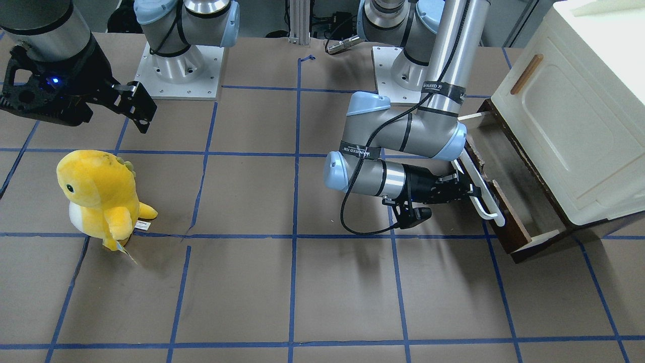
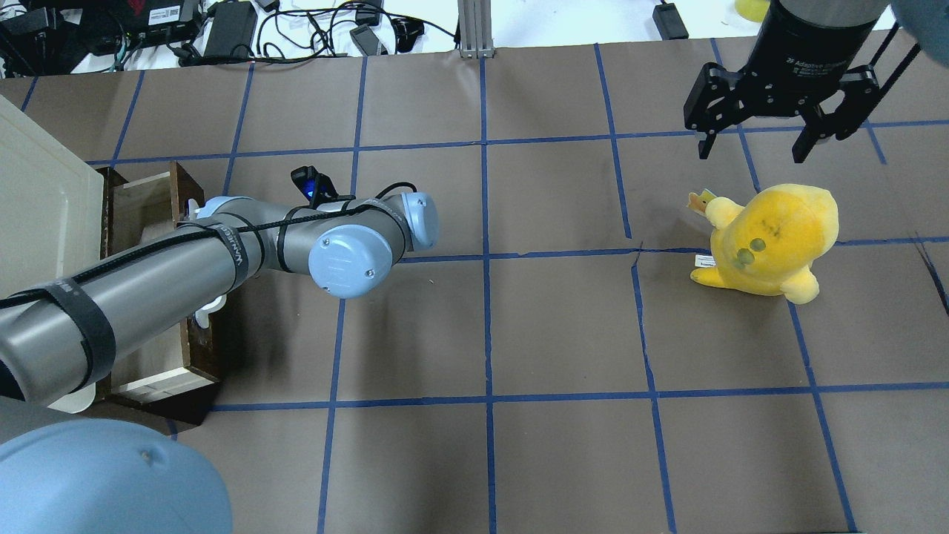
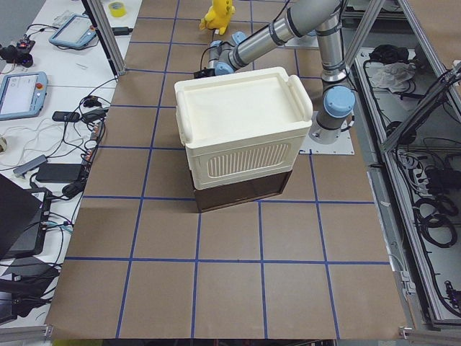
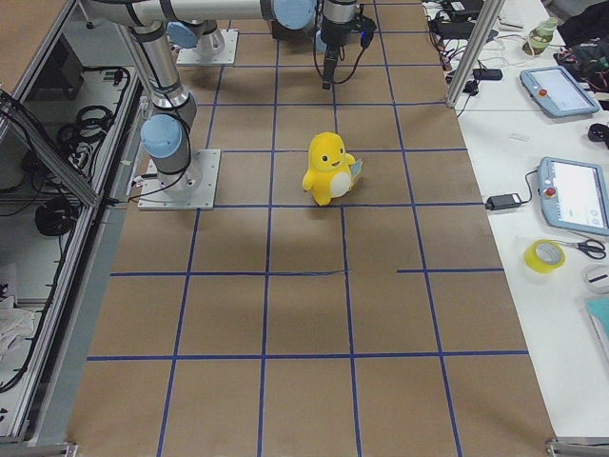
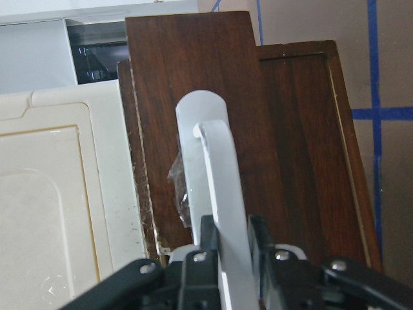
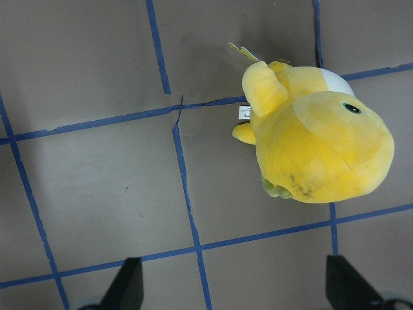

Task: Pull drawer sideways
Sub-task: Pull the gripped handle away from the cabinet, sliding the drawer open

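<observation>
Two grippers on this rig, but only one is doing any work. On the front-facing cam my left gripper (image 1: 467, 191) comes in side-on at the white bar handle (image 1: 488, 206) of the drawer (image 1: 509, 222). The drawer sits partly slid out from under the cream cabinet (image 1: 569, 126) at my left end of the table (image 1: 302, 292). My forearm lies low and nearly level with the elbow folded back, which I reckon keeps the pull running along the tabletop instead of lifting. The yellow dinosaur plush (image 1: 98, 194) stands well apart on the other side and has no part in this. Overhead, my left arm covers most of the handle. My right gripper (image 2: 752, 144) hangs above the table near the plush, jaws spread wide and holding nothing, probably just parked out of the way. On the left side cam the cabinet blocks the handle, so there's nothing to read about the grip. The right side cam has the plush, my right arm beyond it and the base of my left arm, with no drawer in shot. The left wrist cam settles it: my fingers (image 5: 208, 242) are pinched onto the bar, one on each side. The right wrist cam looks down on the plush, fingertips far apart.
</observation>
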`<state>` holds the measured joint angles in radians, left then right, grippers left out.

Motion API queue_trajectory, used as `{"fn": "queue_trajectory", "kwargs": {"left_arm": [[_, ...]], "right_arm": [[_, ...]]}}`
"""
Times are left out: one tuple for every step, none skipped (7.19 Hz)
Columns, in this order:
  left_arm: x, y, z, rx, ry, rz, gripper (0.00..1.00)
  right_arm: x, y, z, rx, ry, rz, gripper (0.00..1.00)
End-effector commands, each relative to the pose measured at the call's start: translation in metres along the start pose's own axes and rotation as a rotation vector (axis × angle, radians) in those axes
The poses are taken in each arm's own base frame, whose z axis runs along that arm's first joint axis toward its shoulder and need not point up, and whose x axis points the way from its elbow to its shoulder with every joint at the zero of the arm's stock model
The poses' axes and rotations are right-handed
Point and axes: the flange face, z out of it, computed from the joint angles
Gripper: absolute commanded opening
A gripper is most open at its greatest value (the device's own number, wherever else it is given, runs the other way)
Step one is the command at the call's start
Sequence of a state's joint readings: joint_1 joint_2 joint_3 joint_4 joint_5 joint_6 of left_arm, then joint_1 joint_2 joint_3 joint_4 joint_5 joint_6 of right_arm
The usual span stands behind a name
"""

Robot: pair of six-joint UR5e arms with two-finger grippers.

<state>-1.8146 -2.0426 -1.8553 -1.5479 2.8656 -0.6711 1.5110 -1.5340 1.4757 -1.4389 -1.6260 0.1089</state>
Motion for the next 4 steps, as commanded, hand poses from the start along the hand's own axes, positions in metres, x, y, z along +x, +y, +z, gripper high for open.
{"fn": "queue_trajectory", "kwargs": {"left_arm": [[-0.0079, -0.007, -0.0134, 0.004, 0.026, -0.007, 0.12], [-0.0076, -0.0074, -0.0161, 0.008, 0.028, -0.007, 0.12], [-0.0076, -0.0074, -0.0161, 0.008, 0.028, -0.007, 0.12], [-0.0066, -0.0073, -0.0167, 0.009, 0.027, -0.006, 0.12]], "right_arm": [[0.0007, -0.0003, 0.0, 0.0, 0.0, 0.002, 1.0], [0.0007, -0.0003, 0.0, 0.0, 0.0, 0.002, 1.0], [0.0, 0.0, 0.0, 0.0, 0.0, 0.0, 1.0], [0.0, 0.0, 0.0, 0.0, 0.0, 0.0, 1.0]]}}
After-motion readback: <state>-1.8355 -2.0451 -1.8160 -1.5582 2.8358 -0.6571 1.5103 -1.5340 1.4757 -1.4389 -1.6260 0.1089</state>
